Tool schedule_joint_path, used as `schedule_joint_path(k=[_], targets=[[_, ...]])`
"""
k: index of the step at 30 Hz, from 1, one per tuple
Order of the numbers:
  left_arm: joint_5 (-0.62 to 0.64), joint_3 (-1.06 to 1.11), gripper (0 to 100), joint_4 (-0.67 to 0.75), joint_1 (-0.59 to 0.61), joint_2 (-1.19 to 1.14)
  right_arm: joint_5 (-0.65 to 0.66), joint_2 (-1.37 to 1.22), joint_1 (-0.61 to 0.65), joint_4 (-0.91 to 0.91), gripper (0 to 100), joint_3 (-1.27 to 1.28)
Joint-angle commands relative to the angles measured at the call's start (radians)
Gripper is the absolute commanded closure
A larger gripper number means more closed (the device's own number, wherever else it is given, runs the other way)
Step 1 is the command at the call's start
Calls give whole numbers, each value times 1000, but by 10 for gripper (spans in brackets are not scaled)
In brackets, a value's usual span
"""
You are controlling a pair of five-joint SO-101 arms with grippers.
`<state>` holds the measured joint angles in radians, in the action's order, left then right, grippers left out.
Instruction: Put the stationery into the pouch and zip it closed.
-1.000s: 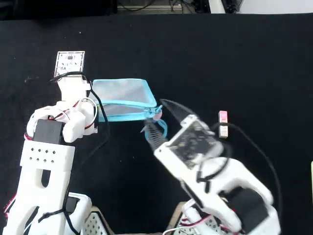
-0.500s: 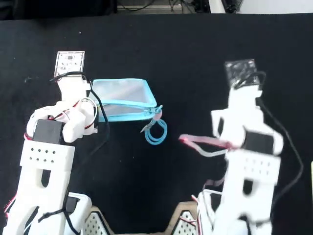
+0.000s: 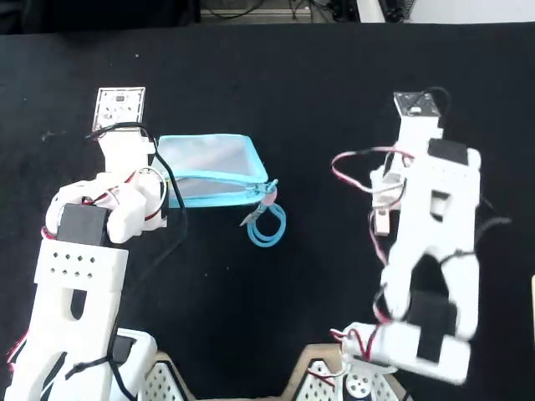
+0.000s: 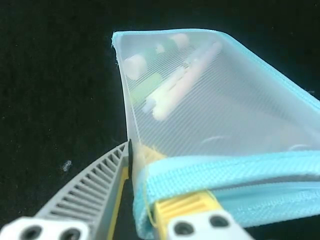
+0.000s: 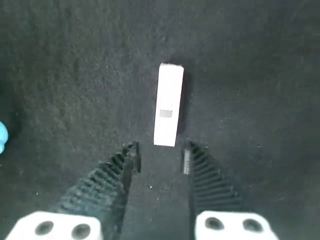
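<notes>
The translucent pouch (image 3: 209, 163) with a light-blue zip band lies left of centre; its pull carries a blue ring (image 3: 267, 225). Through its wall I see pale pens and erasers (image 4: 175, 85). My left gripper (image 4: 135, 175) is shut on the pouch's left end (image 3: 165, 190), one grey finger (image 4: 90, 192) outside it. A small white block (image 5: 168, 104) lies on the cloth at the right, also seen as the white block (image 3: 382, 221) beside the right arm (image 3: 430, 192). My right gripper (image 5: 160, 152) hangs open just short of the block, not touching it.
A black cloth (image 3: 318, 92) covers the table. A sliver of the blue ring (image 5: 2, 137) shows far off to the side in the right wrist view. Bare cloth lies between the pouch and the white block.
The right arm has left the pouch's zip pull, swung to the right and now stands over the small white block. The left arm and pouch have not moved.
</notes>
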<state>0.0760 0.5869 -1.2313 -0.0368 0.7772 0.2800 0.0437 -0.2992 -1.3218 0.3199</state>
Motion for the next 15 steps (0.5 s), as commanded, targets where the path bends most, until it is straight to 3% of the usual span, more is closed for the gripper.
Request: schedule_joint_path(k=[1,3,7,9,15], targets=[[5,2,970,15,-5,-2,2,-96,-20,-68,774,-165],[5,2,970,15,-5,-2,63,-157,-15,-78,754,-231],[5,2,970,15,-4,-2,339,-248,-3,-110,755,-332],[5,2,970,15,-1,-2,393,-285,-2,-176,755,-380],[6,2,970,15,-5,-2,110,-410,14,-259,755,-475]])
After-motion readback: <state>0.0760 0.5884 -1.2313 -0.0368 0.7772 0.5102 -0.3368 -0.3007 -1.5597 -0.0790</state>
